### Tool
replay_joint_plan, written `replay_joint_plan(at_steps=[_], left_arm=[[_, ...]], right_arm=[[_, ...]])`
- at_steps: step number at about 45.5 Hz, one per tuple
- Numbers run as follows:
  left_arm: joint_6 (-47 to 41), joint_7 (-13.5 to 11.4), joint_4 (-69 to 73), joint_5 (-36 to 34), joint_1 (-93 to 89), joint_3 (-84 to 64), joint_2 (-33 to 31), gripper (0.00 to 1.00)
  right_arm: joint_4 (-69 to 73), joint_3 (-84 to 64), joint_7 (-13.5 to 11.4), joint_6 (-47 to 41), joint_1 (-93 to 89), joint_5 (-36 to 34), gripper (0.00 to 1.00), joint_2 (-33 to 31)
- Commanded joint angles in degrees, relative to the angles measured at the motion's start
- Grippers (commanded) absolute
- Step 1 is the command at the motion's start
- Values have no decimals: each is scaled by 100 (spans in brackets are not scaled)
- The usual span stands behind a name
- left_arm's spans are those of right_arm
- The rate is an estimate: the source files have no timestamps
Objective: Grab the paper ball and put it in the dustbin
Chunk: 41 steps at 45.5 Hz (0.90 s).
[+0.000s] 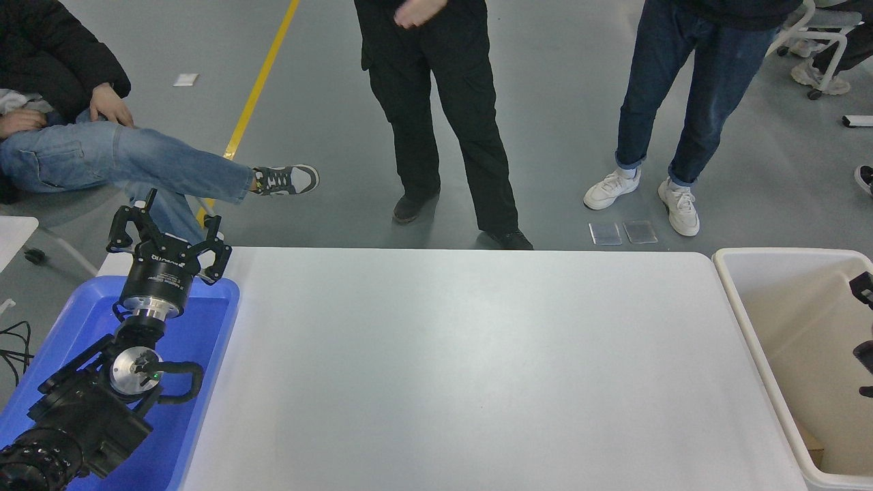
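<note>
My right gripper point(865, 320) over dustbin point(750, 320), mostly off frame; can't tell jaw state. Paper ball not visible, likely dropped inside dustbin. Left gripper point(167, 235) parked apart, far across bench point(477, 368).

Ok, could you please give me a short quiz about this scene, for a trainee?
1. True or false: the left pincer is parked by the blue tray, open.
2. At which end of the table does the dustbin stand? A left, B right, C far.
3. Does a paper ball lie on the table?
Key: 1 true; 2 B; 3 no.
</note>
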<state>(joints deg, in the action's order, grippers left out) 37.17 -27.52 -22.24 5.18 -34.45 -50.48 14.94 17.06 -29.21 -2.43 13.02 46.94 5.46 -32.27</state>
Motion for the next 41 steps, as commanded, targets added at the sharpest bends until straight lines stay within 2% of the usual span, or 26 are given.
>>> replay_joint_plan(at_steps=[1,8,19,23,28,36,41], left_arm=[[-8,9,0,0,0,3,0,98],[-8,9,0,0,0,12,0,98],[-8,9,9,0,0,12,0,98],[-8,9,0,0,0,12,0,98],[-8,9,0,0,0,12,0,98],[-8,9,0,0,0,12,0,98],[-8,9,9,0,0,12,0,98]], right_arm=[[2308,-1731,-4,-98,1559,-1,100,-912],[3601,-4082,5,-124,3258,-1,100,-869],[5131,-4347,5,-133,4304,-9,100,-816],[5746,-4610,-4,-439,5060,-18,100,-746],[5985,-4848,5,-1502,5913,-27,100,-509],[5985,-4804,5,-4120,7003,-45,100,98],[5985,-4655,5,-5281,7557,-53,100,449]])
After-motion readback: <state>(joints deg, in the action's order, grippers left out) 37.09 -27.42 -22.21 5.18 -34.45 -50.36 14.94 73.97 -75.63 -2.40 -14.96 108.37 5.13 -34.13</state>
